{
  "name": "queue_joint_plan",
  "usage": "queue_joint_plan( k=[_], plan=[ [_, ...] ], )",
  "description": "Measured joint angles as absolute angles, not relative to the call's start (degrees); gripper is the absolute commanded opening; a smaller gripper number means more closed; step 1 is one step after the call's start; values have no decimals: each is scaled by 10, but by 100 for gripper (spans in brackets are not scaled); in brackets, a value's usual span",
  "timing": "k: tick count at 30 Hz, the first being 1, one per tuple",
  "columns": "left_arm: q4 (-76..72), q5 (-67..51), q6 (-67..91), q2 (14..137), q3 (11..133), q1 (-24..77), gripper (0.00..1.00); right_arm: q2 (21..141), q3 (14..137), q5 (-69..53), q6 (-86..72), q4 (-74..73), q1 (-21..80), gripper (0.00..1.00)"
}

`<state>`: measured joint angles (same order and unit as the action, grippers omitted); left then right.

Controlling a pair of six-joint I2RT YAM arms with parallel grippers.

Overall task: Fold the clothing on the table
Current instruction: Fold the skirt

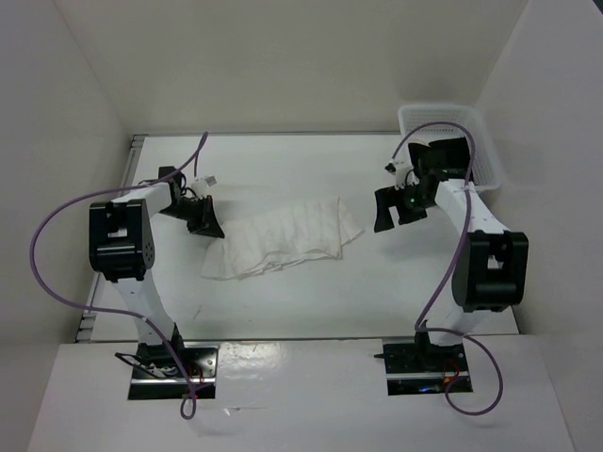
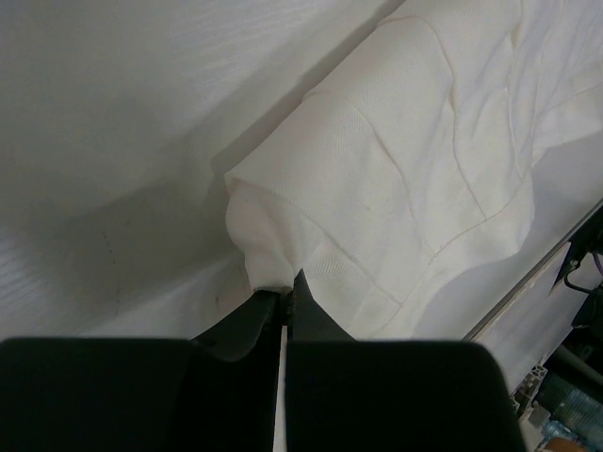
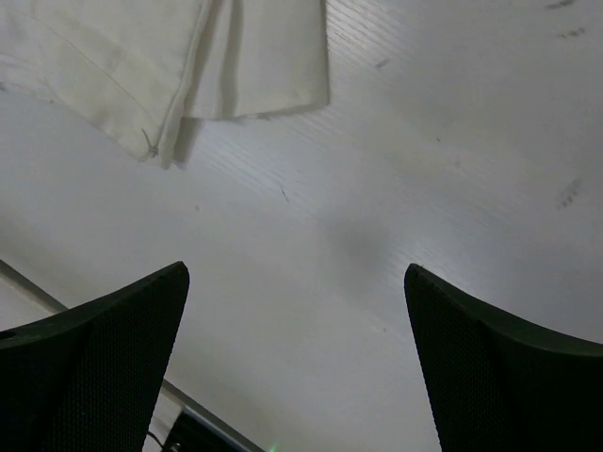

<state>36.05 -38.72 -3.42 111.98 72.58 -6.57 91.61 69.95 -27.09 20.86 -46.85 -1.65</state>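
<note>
The white pleated clothing [image 1: 287, 237] lies spread in the middle of the table [image 1: 301, 301], about equally wide at both ends. My left gripper [image 1: 209, 226] sits at its upper left corner. In the left wrist view that gripper [image 2: 285, 294] is shut on a pinched fold of the clothing [image 2: 405, 169], its edge bunched up between the black fingertips. My right gripper [image 1: 391, 209] hovers just right of the garment's right end, not touching it. Seen from the right wrist, its fingers [image 3: 122, 339] stand wide open over bare table, and the clothing's corner [image 3: 236, 66] lies ahead at upper left.
A white mesh basket [image 1: 452, 137] stands at the far right corner, behind my right arm. A thin metal rail [image 1: 132, 151] runs along the table's left edge. Purple cables loop off both arms. White walls close the table in on three sides.
</note>
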Motion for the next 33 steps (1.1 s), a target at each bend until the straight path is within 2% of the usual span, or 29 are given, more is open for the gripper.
queue_joint_plan(
  k=[8, 15, 33],
  plan=[
    [350, -371, -26, 1110, 697, -67, 0, 1054, 778, -348, 212, -457, 44, 99],
    [344, -366, -26, 1110, 696, -67, 0, 1148, 792, -391, 214, -435, 64, 99],
    [327, -354, -23, 1110, 690, -66, 0, 1150, 792, -374, 212, -365, 59, 99]
  ],
)
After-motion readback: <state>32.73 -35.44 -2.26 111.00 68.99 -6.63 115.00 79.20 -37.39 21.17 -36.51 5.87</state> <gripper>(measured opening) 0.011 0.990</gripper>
